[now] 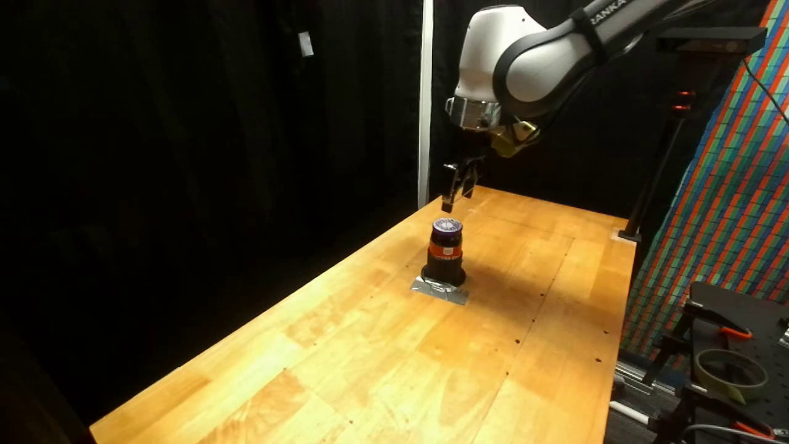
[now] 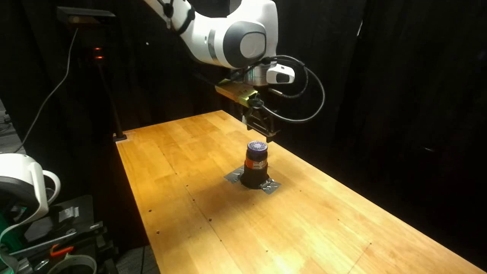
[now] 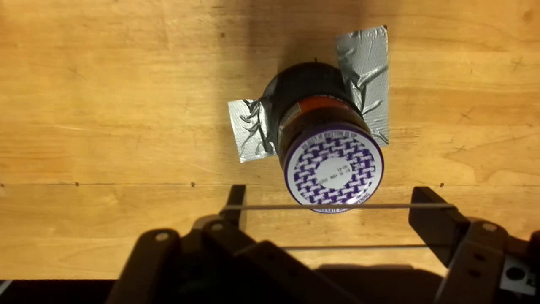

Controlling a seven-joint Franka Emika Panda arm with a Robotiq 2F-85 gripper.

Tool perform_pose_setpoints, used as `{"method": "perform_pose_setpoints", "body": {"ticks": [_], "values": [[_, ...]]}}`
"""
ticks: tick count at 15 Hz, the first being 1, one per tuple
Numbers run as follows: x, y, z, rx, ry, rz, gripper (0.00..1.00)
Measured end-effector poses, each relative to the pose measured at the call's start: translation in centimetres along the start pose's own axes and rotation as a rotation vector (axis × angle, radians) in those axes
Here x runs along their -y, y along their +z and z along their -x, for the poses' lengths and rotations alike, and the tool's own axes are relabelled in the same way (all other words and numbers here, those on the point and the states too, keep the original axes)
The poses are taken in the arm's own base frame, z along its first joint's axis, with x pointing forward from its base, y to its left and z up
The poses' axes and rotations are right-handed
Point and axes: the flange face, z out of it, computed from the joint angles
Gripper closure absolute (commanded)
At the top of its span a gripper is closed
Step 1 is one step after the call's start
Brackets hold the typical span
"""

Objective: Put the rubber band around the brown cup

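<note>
The brown cup is an upright dark jar with an orange band and a purple-and-white lid; it shows in both exterior views [image 1: 445, 251] [image 2: 256, 163] and from above in the wrist view [image 3: 334, 169]. It stands in a black base [image 2: 254, 179] on the table. My gripper [image 1: 457, 202] [image 2: 259, 134] [image 3: 330, 190] is open, above and slightly behind the lid, apart from it. The rubber band [image 3: 263, 207] is stretched around the two spread fingers, as two parallel strands in the wrist view. The nearer strand crosses the lid's edge in that view. Nothing lies between the fingers.
Silver tape [image 3: 373, 84] [image 1: 441, 291] [image 2: 271, 186] fixes the base to the wooden table [image 1: 370, 370]. A black camera post [image 1: 656, 166] stands at the table's far corner. A cart with a tape roll [image 1: 730, 373] stands beside the table. Dark curtains hang behind.
</note>
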Motion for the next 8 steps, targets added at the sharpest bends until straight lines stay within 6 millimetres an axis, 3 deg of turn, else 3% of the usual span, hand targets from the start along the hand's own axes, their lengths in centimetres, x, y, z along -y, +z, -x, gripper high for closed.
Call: {"method": "perform_pose_setpoints", "body": {"ticks": [4, 8], "values": [[0.4, 2.5, -3.7, 0.079, -0.035, -0.040, 0.00], [1.0, 4.7, -6.1, 0.169, -0.042, -0.024, 0.00]]}}
